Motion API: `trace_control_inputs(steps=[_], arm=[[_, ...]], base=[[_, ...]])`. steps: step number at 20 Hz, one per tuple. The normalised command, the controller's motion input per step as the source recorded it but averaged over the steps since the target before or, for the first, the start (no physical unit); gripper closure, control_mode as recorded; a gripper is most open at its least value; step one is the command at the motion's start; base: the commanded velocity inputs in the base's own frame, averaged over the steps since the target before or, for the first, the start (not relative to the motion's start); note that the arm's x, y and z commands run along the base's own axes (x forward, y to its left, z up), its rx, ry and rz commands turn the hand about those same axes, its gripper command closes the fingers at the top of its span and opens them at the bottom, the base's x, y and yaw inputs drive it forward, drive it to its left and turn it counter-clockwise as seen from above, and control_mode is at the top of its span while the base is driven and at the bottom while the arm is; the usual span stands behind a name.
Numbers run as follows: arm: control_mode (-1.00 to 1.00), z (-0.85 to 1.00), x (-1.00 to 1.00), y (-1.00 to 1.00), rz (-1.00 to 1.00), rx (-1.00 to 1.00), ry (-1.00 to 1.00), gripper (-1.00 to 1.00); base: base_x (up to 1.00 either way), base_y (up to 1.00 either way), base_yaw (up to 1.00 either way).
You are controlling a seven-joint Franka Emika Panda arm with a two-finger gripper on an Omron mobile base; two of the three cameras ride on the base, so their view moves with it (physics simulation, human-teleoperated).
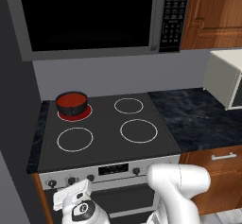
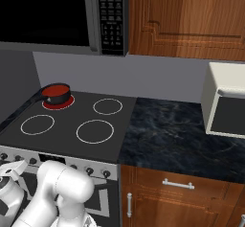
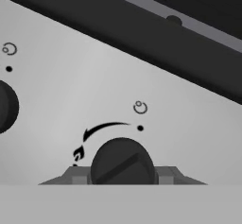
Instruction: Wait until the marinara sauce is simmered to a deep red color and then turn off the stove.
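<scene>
Hand view puts a round dark knob [image 3: 122, 162] on the silver front panel [image 3: 56, 95] close up, with the two finger tips of the gripper [image 3: 122, 175] set tight against its left and right sides, a narrow grip closed on that knob. Its lower part is cut off at the bottom. A second knob [image 3: 5, 106] is half cut off at the left edge.

From the left base camera, the stove [image 1: 106, 145] lies ahead. The small black pot [image 1: 72, 104] sits on the far left burner, whose ring glows red, and the marinara sauce [image 1: 72, 99] inside looks deep red. The hand is low against the panel's left end, its fingers hidden there. A microwave [image 1: 94, 17] hangs above, its top cut off.
</scene>
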Motion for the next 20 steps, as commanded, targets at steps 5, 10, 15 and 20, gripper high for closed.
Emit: trace_control_inputs(steps=[5,10,15,20], arm=[[-1.00,0.00,0.00,0.00,0.00,0.00,0.00,1.00],[-1.00,0.00,0.00,0.00,0.00,0.00,0.00,1.00],[-1.00,0.00,0.00,0.00,0.00,0.00,0.00,1.00],[-1.00,0.00,0.00,0.00,0.00,0.00,0.00,1.00]], base=[[0.00,0.00,0.00],[0.00,0.00,0.00],[0.00,0.00,0.00],[0.00,0.00,0.00]])
